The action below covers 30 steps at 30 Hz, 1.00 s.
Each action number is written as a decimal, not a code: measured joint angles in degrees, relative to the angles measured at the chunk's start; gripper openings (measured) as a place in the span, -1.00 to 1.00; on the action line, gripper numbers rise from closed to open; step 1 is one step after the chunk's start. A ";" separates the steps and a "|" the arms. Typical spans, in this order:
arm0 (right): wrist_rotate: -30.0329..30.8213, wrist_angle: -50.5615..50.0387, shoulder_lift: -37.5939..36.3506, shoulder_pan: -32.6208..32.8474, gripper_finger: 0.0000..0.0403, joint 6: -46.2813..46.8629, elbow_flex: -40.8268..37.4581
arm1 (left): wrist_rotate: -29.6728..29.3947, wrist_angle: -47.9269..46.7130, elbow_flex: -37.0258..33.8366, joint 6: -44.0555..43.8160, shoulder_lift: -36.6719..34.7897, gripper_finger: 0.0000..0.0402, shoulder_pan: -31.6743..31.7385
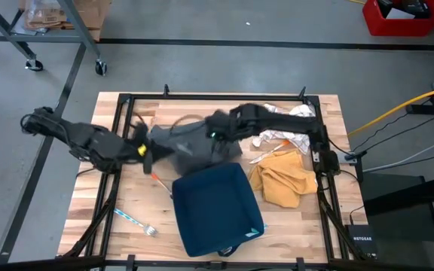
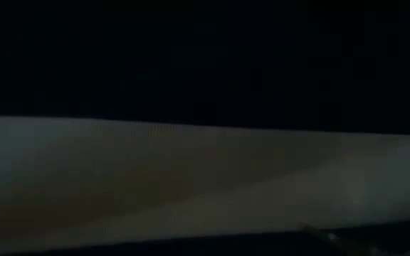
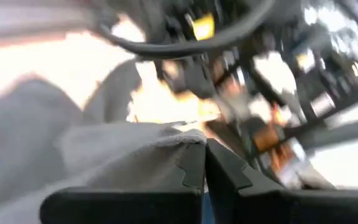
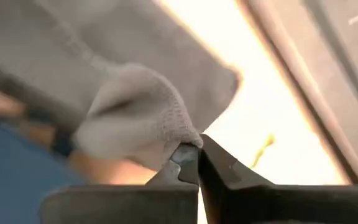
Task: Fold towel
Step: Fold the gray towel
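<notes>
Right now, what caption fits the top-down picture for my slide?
Both grippers, left gripper and right gripper, pinch a gray towel above the blue tray.

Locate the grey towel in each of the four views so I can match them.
High view: grey towel at table centre, between both grippers.
Low view: cannot tell; nothing recognisable.
Left wrist view: towel edge at the left gripper.
Right wrist view: towel corner at the right gripper.
Shared landmark: blue tray.
</notes>
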 joint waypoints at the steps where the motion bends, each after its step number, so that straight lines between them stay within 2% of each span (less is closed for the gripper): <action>1: 2.01 0.99 -0.90 -0.57 -1.00 0.03 0.02 | -2.93 0.80 0.49 2.48 -0.99 -1.00 0.55; 5: 8.27 8.50 -4.86 -3.35 -1.00 -0.60 0.04 | -10.64 9.24 1.33 14.90 -4.61 -1.00 3.24; 13: 9.74 31.57 -11.31 -10.67 -1.00 -7.67 0.04 | -11.65 37.21 1.35 41.48 -7.07 -1.00 10.21; 17: 9.61 41.39 -13.52 -14.05 -1.00 -10.05 0.04 | -11.67 46.94 1.35 51.27 -7.04 -1.00 13.52; 22: 9.52 50.90 -14.94 -17.62 -1.00 -12.97 0.04 | -11.67 53.22 1.37 59.21 -7.00 -1.00 17.89; 27: 8.48 55.66 -15.49 -20.26 -1.00 -14.30 0.05 | -11.23 57.39 1.37 60.60 -6.93 -1.00 21.48; 30: 6.60 56.80 -15.53 -21.16 -1.00 -15.39 0.69 | -7.95 63.85 1.37 60.47 -6.93 -1.00 22.78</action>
